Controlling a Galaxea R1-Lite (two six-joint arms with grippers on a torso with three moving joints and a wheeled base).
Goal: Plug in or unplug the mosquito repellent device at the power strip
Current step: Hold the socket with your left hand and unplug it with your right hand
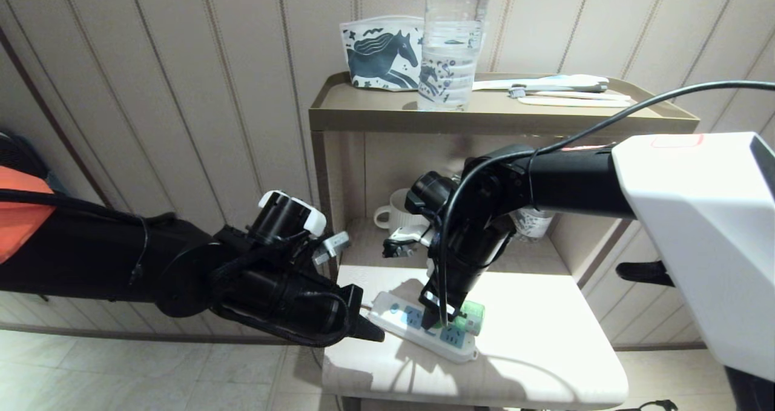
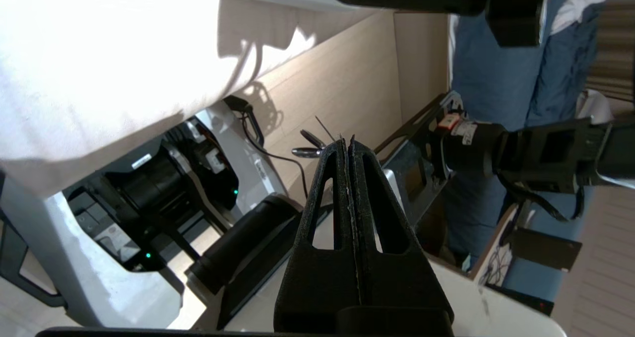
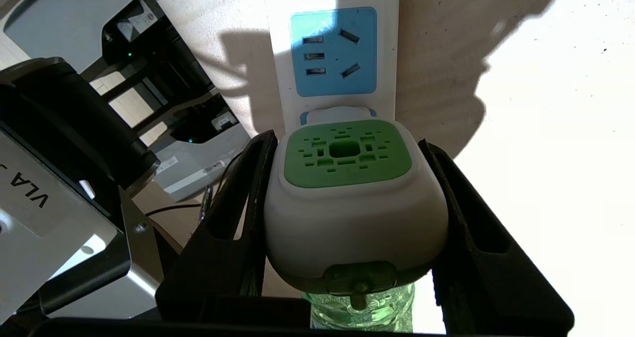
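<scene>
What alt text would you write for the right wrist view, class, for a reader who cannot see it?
The right gripper clamps the white head of the mosquito repellent device, one black finger on each side, green vent facing the camera. The device sits at a socket of the white power strip lying on a pale surface; the neighbouring blue socket is free.

**Black arms, white casing**

Both arms are clad in matte black. A white shell (image 1: 696, 229) is seen behind the right arm (image 1: 545, 181), along which a black cable (image 1: 636, 105) is routed. Slotted black fingers (image 2: 327, 213) are fitted to the left hand (image 2: 347, 143).
</scene>
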